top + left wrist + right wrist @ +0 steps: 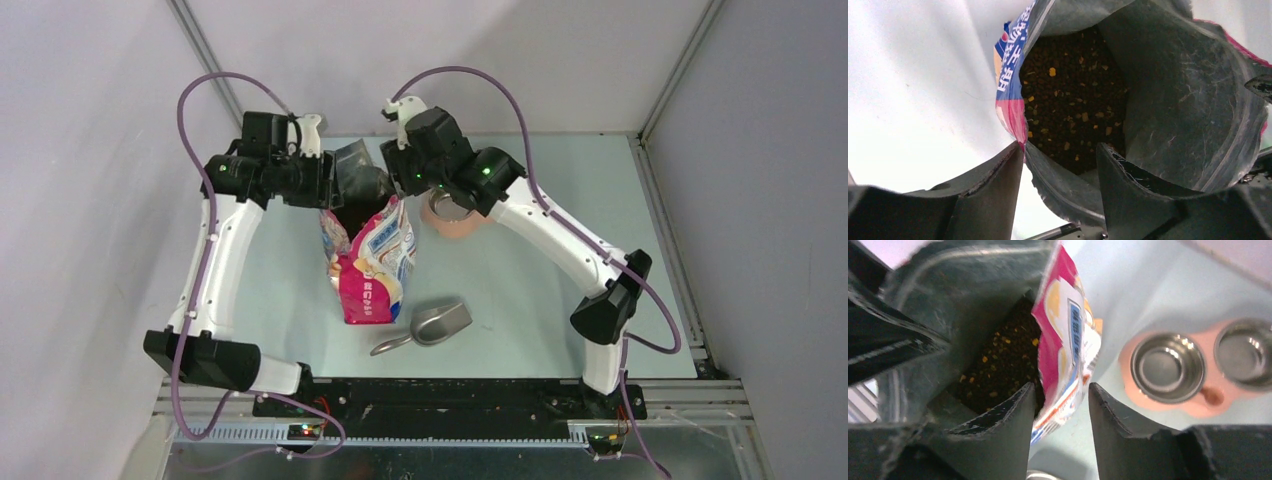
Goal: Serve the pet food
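**Opened but Not Yet Served**

Pictured upright at mid-table [520,300]: the printed bag [370,265], mouth spread wide. Heaped dark and loose in its bottom, the pet food [1073,95], with none of it out.

Posted at 9 o'clock of the bag's mouth, the left pincer [1059,150]; at 3 o'clock, the right pincer [1062,390]. Both released, with a lip of the bag running loosely through each gap, not pinched.

Judged as early going: opening done, with scooping and pouring into a bowl remaining. Lying untouched at 5 o'clock of the bag, the grey metal scoop [430,325]. Waiting at 2 o'clock, the pink twin-bowl feeder [1193,410], both steel bowls bare.

Hidden under the right arm in the overhead view: most of the feeder. Cut off in the right wrist view: the far bowl's edge. Impossible to tell how deep the kibble runs.
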Controlling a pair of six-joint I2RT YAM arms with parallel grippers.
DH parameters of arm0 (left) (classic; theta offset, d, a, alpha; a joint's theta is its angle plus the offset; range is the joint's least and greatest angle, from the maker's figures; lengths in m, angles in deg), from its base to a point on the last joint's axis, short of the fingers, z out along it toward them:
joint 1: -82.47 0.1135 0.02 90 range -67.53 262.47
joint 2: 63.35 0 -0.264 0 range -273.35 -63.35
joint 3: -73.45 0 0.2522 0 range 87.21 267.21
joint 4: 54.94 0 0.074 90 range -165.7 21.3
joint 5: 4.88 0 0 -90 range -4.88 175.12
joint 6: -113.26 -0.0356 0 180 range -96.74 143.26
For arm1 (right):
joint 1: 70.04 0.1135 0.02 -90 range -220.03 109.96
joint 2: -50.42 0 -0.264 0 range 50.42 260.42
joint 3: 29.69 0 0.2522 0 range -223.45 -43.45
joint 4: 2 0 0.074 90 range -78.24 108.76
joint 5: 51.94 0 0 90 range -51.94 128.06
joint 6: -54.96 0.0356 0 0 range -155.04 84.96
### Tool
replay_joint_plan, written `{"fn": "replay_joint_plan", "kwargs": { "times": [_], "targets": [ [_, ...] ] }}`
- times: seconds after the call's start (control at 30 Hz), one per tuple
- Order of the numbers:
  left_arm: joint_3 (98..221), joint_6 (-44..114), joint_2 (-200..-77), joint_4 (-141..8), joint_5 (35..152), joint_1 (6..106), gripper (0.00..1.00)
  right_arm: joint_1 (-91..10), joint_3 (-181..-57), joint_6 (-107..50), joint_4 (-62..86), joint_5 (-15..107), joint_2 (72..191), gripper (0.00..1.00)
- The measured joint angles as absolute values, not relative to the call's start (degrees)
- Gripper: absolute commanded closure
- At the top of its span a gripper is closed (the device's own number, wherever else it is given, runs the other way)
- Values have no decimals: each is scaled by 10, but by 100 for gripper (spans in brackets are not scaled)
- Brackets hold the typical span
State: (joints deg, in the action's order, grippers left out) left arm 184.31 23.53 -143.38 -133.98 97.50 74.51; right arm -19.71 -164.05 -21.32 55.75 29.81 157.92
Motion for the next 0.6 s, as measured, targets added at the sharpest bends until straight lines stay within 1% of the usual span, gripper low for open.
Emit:
{"fn": "replay_joint_plan", "kwargs": {
  "times": [0.17,0.23,0.27,0.33,0.37,0.4,0.43,0.47,0.5,0.57,0.6],
  "targets": [
    [1826,256,-1435,-1341,974,745,39,-180,-1685,-283,525,299,1620,50],
    [1822,262,-1435,-1342,972,745,41,-176,-1694,-302,517,300,1638,50],
    [1816,264,-1434,-1340,971,745,45,-174,-1699,-314,513,301,1649,52],
    [1805,268,-1432,-1340,969,745,54,-173,-1709,-329,510,302,1668,64],
    [1800,272,-1431,-1340,968,745,65,-173,-1717,-336,509,299,1680,77],
    [1796,272,-1431,-1340,965,745,71,-174,-1723,-340,506,292,1690,85],
    [1794,275,-1431,-1340,962,745,81,-175,-1728,-343,503,283,1698,97],
    [1792,272,-1431,-1340,957,745,86,-176,-1732,-345,502,273,1704,100],
    [1792,269,-1431,-1341,950,745,94,-177,-1739,-341,500,253,1710,100],
    [1793,263,-1430,-1340,930,745,99,-179,-1753,-334,507,224,1716,100],
    [1795,259,-1429,-1341,916,745,100,-180,-1758,-328,511,212,1718,100]
  ]
}}
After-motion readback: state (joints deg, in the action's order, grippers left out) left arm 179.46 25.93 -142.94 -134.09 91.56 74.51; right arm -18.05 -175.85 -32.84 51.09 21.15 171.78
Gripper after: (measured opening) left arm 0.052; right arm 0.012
